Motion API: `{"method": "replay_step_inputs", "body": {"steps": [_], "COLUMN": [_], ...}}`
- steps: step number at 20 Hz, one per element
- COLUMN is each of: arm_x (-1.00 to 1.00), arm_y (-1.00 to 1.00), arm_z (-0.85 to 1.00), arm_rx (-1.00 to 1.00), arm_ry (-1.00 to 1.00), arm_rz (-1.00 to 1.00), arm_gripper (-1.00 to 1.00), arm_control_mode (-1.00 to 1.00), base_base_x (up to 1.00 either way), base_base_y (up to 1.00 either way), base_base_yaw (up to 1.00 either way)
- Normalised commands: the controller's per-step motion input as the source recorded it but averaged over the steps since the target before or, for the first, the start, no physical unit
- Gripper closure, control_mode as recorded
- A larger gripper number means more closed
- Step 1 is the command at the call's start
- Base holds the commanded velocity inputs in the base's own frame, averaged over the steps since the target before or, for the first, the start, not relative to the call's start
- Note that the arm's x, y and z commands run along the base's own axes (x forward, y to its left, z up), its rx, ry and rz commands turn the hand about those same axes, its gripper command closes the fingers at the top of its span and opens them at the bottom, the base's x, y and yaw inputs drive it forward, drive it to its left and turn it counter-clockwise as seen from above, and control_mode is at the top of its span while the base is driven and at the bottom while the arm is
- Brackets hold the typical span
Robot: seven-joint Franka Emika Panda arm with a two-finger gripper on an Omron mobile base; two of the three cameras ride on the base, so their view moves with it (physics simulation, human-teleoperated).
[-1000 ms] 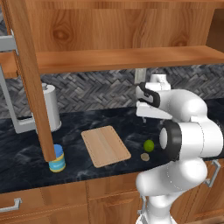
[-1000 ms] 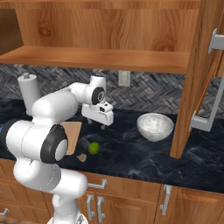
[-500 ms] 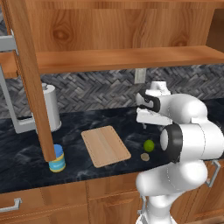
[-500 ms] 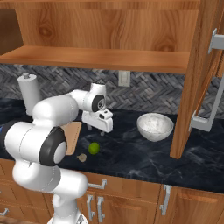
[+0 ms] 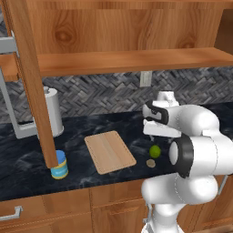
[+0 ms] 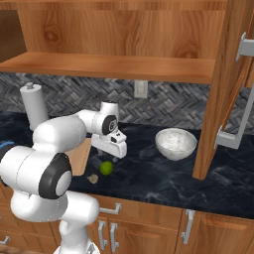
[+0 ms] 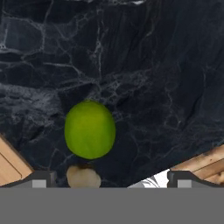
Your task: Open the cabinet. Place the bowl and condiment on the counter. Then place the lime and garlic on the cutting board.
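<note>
— On the dark marbled counter, what lies where, and which way does it point?

— A light-wood cutting board lies flat near the front edge, bare on top. Its long axis runs from the front edge back toward the wall, skewed a little to the left at the far end. Just to its right sit a green lime and, nearer the front edge, a small tan garlic. Both are round lumps, apart from the board and resting on the stone.

— And the containers?

— A speckled grey-white bowl stands upright on the counter to the right, mouth up; nothing shows inside it. At the left, a small condiment jar stands upright beside the edge of an open door: blue lid, yellow body, pale blue label band. Any writing on it is too small to read. A white paper-towel roll stands upright behind it.

— What about the cabinet?

— Its doors are swung open. The wooden shelf visible inside is bare.

— Where is the gripper?

— Above the lime, pointing down at the counter. Its jaws stand spread wide and hold nothing. From the hand camera, the lime sits between the two fingertips, closer to the left one, with the garlic just below it.
</note>
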Motion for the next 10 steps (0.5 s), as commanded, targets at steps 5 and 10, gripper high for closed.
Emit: {"method": "replay_step_inputs", "body": {"steps": [5,10], "arm_x": [-0.05,0.00], "arm_y": [0.04,0.10], "arm_z": [-0.08,-0.08], "arm_rx": [0.00,0.00], "arm_ry": [0.00,-0.02], "arm_rz": [0.00,0.00], "arm_gripper": [-1.00,-1.00], "arm_control_mode": [-1.00,-1.00], "base_base_x": [0.00,0.00], "base_base_y": [0.00,0.00], "base_base_yaw": [0.00,0.00]}}
